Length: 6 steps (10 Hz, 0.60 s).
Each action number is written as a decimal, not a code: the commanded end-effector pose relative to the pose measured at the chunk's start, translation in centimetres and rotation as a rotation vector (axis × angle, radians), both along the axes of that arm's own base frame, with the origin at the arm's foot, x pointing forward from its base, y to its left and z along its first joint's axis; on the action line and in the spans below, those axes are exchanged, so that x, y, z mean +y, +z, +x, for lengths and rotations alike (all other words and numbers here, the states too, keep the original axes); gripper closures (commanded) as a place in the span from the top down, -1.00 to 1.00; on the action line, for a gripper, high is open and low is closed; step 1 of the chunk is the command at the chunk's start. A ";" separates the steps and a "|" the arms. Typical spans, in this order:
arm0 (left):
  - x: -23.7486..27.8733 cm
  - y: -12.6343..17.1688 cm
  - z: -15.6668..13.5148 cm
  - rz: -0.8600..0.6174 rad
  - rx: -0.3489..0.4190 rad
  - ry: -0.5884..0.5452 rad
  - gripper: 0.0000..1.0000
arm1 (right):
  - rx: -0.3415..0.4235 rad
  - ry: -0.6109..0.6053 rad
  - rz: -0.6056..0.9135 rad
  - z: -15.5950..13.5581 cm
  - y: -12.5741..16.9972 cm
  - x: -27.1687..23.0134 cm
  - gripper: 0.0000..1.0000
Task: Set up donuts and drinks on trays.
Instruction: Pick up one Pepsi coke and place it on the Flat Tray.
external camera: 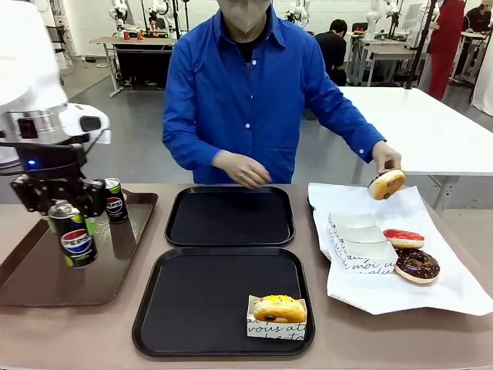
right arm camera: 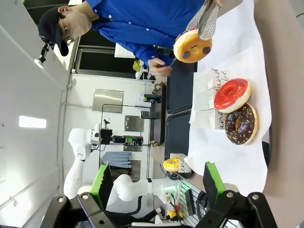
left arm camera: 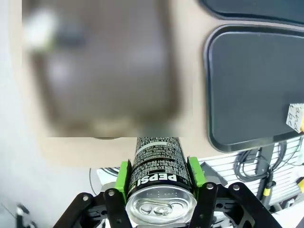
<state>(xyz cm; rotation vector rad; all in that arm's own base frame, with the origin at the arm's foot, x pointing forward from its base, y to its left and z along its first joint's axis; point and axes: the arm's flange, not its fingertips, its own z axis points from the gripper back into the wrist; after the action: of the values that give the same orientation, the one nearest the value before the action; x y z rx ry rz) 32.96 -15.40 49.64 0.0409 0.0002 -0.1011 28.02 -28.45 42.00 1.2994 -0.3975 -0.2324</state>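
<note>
Trays: brown tray at the left of the frame carries a standing can, upright near its far edge; near black tray, lower centre, holds one yellow-iced donut in a paper sleeve at its lower right corner; far black tray lies just behind it; white paper at the right bears a red-iced donut and a chocolate donut; a person's hand holds a golden donut in tongs above that paper; left tool is clamped by its green pads on a held can over the brown tray, long axis near vertical, silver top up, logo towards the camera; right tool stands wide apart, gripping nothing
</note>
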 end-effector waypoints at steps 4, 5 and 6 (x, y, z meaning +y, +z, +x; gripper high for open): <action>-13.1 -1.0 -1.7 0.057 -0.068 -0.338 0.16 | -0.004 0.001 0.010 -0.1 0.1 -0.1 1.00; -15.8 -2.2 -1.5 0.074 -0.064 -0.403 0.16 | -0.004 0.001 0.010 -0.1 0.1 -0.1 1.00; -17.6 -3.5 -1.0 0.076 -0.037 -0.450 0.16 | -0.004 0.001 0.010 -0.1 0.1 -0.1 1.00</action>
<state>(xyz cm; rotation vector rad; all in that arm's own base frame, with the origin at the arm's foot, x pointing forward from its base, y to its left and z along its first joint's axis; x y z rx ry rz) 29.90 -31.97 46.68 0.0991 -0.0453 -0.5070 28.02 -28.45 42.00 1.2993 -0.3974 -0.2326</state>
